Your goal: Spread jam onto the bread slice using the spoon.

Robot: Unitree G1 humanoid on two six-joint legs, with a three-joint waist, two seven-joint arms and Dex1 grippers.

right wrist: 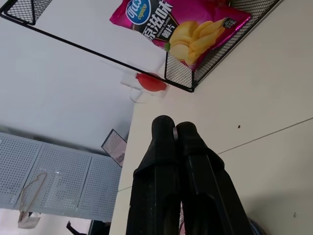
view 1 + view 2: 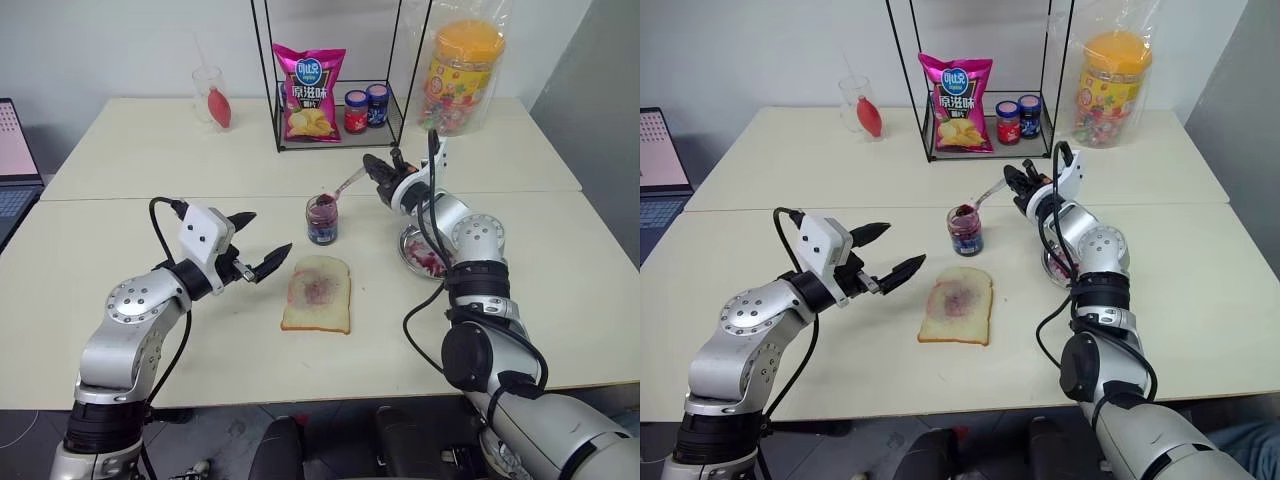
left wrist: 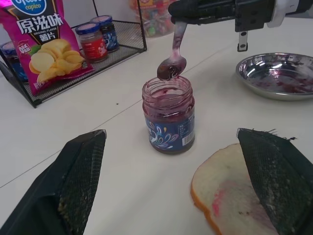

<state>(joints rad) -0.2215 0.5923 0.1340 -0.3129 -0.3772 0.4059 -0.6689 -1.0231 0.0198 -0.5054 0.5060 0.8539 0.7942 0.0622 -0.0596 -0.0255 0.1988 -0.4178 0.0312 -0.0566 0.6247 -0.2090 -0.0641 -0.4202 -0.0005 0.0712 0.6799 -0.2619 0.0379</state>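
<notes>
Nearest us, left gripper (image 2: 262, 243) hangs spread, empty. At centre, the pale square bread slice (image 2: 318, 294) bears only a faint jam (image 2: 320, 290) smear. Right gripper (image 2: 375, 171) pinches the slim silver spoon (image 3: 172, 62) above the open jam jar (image 2: 322, 219); we judge spreading mostly undone.

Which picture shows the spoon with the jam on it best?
The left wrist view: the spoon hangs large above the open jam jar, held by the right gripper. In both eye views it's a tiny sliver; the right wrist view hides it behind the fingers.
</notes>
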